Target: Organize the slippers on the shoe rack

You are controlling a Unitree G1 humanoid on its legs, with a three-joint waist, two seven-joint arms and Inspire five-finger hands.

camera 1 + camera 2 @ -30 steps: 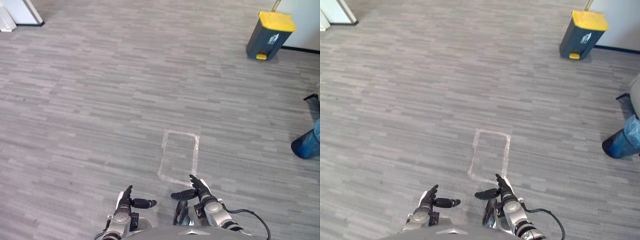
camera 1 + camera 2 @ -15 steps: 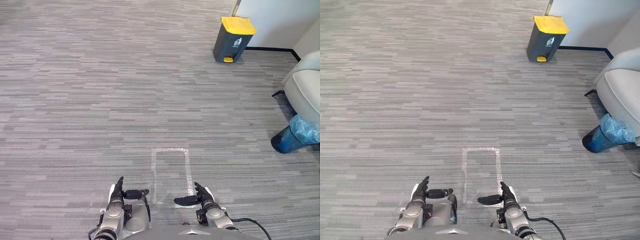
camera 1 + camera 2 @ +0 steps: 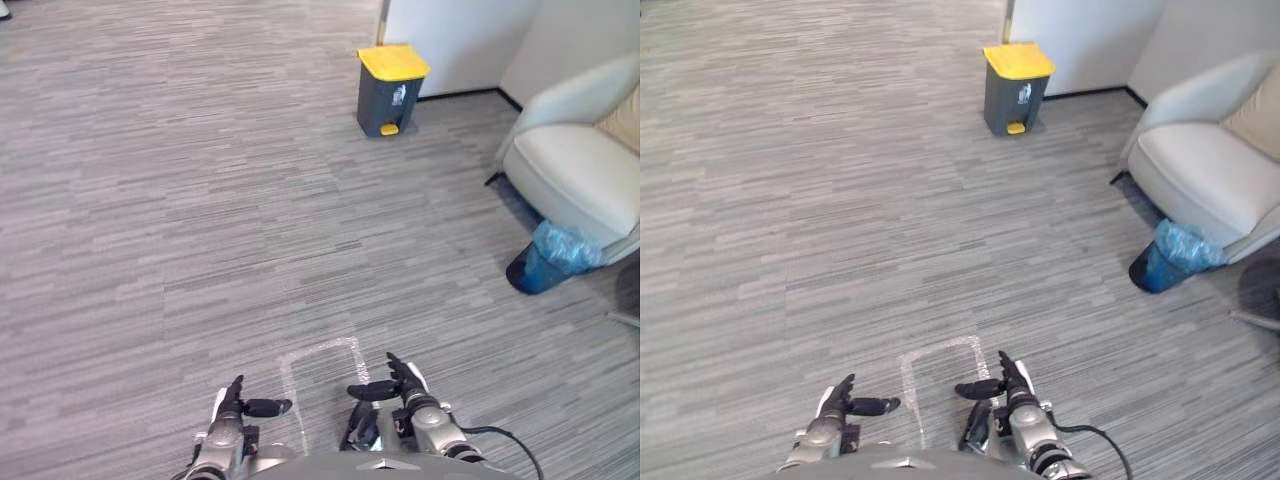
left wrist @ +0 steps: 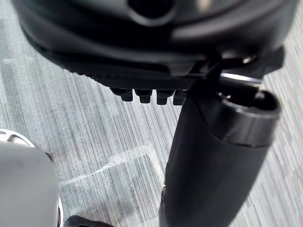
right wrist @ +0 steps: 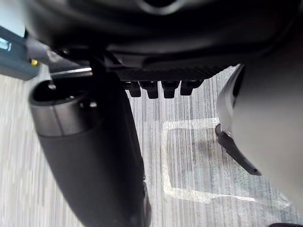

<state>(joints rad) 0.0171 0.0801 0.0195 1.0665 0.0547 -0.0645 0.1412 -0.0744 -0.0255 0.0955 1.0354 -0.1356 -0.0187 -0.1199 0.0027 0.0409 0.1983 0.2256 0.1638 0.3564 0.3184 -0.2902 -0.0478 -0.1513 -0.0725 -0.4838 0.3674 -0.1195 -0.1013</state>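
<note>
The robot stands over a grey striped carpet floor (image 3: 200,200), and the step in hand looks like the search or approach that comes ahead of any picking up. The left hand (image 3: 232,405) is held low in front of the body, released, with its fingers straight and its thumb out to the side, and it holds nothing. The right hand (image 3: 408,390) is posed the same way just across from it, relaxed and empty. Between and just ahead of the two hands, a pale tape rectangle (image 3: 322,348) is stuck to the carpet.

Farther off stand a dark grey pedal bin with a yellow lid (image 3: 390,90) by a white wall, a cream upholstered armchair (image 3: 575,165), and a small dark waste bin lined with a blue plastic bag (image 3: 545,262) close to the chair's front.

Where the slippers and the shoe rack are cannot be told from this stance; neither hand carries one. The task therefore appears to be at its very start. The next move probably calls for bringing the rack or a slipper into sight, then coming near enough for a low reach.
</note>
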